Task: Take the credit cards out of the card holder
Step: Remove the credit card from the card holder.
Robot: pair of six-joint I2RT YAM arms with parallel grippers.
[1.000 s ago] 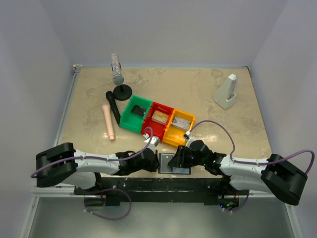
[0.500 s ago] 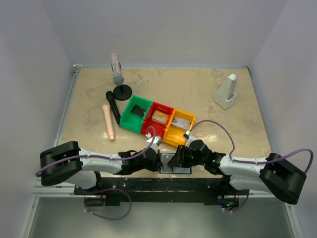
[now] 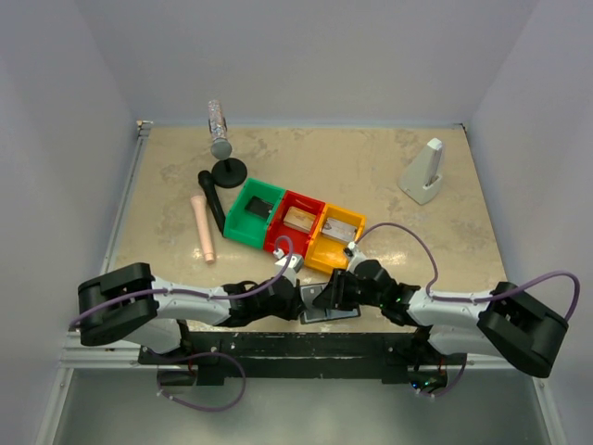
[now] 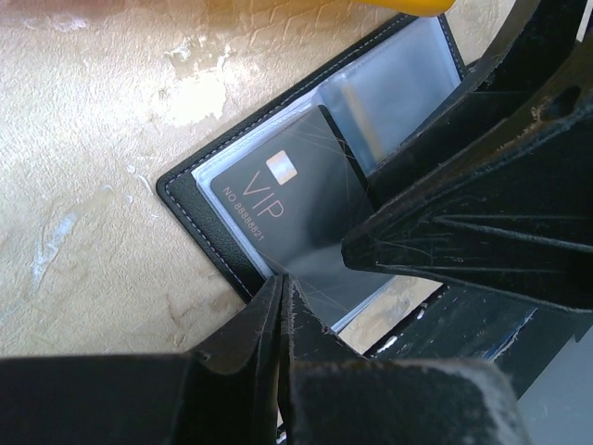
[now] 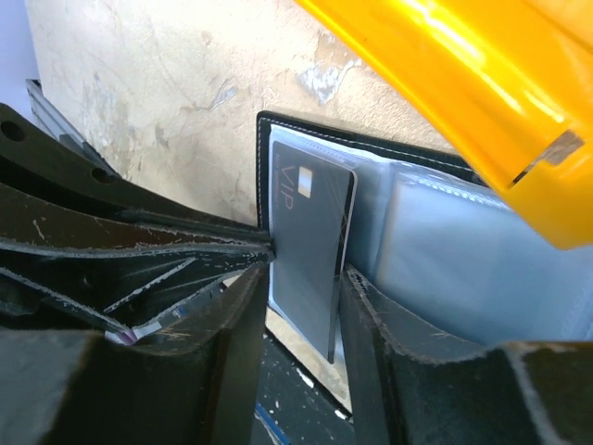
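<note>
While the card holder (image 4: pixel 181 190) lies open at the table's (image 4: pixel 93 139) near edge by the yellow bin (image 5: pixel 445 83), the closed left gripper (image 4: pixel 283 287) touches its VIP card (image 4: pixel 278 204); the half-spread right gripper (image 5: pixel 304 273) straddles that card.

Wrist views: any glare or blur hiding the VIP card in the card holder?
Left wrist: VIP card sharp, lettering readable, fine scratches catching light; near foreground dark and soft. Right wrist: yellow bin blown to white highlights and blurred; card dimmer, lettering legible. Top external: evenly lit, card holder too small for detail.

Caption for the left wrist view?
Left gripper shut at the edge of the open card holder, VIP card sticking out askew.
</note>
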